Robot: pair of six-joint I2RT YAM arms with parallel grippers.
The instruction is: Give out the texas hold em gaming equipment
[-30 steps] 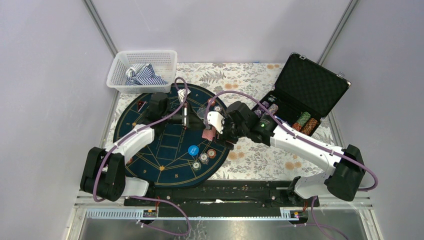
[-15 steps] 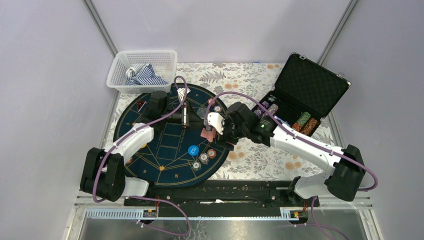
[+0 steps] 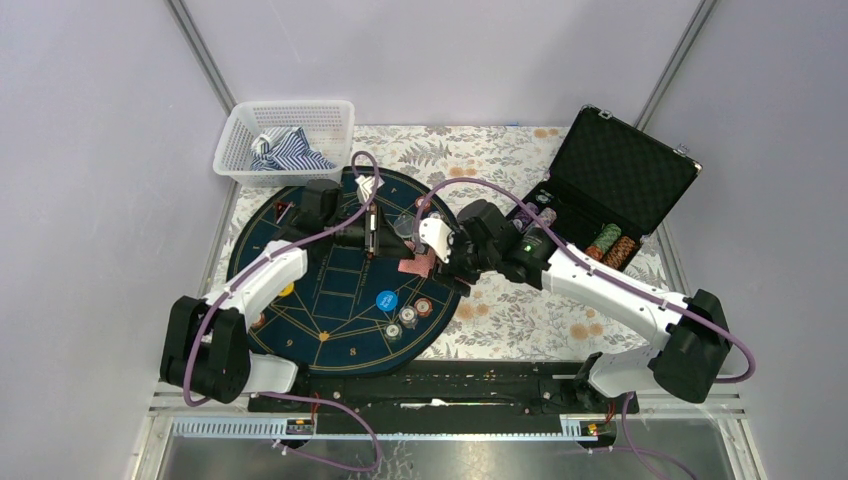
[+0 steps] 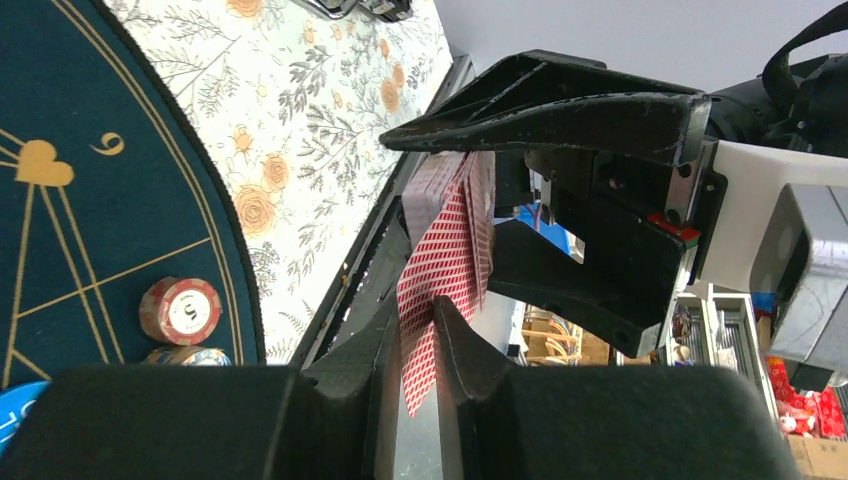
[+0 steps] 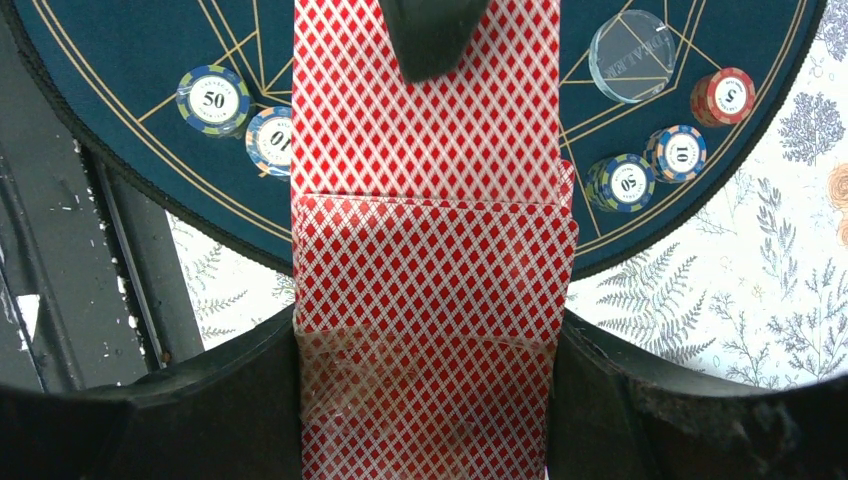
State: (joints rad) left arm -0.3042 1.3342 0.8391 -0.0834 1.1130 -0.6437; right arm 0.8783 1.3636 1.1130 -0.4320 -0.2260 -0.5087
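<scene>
My right gripper point(image 5: 425, 375) is shut on a deck of red-backed playing cards point(image 5: 430, 290), held over the right edge of the dark blue mat point(image 3: 300, 300). My left gripper point(image 4: 420, 305) is shut on the end of the top card point(image 4: 440, 260), which sticks out from the deck. In the top view the two grippers meet at the cards point(image 3: 412, 268). Poker chips lie on the mat: a 50 chip point(image 5: 213, 98), a 10 chip point(image 5: 272, 140), a red 5 chip point(image 5: 725, 95) and two more point(image 5: 650, 168). A clear disc point(image 5: 630, 55) and a blue disc point(image 3: 387, 299) lie there too.
An open black case point(image 3: 620, 170) with more chip stacks point(image 3: 612, 247) stands at the right. A white basket point(image 3: 285, 140) with striped cloth sits at the back left. A floral cloth point(image 3: 520, 310) covers the table.
Both grippers have shifted slightly toward the far side of the mat, still joined at the cards. The chips and discs have not moved.
</scene>
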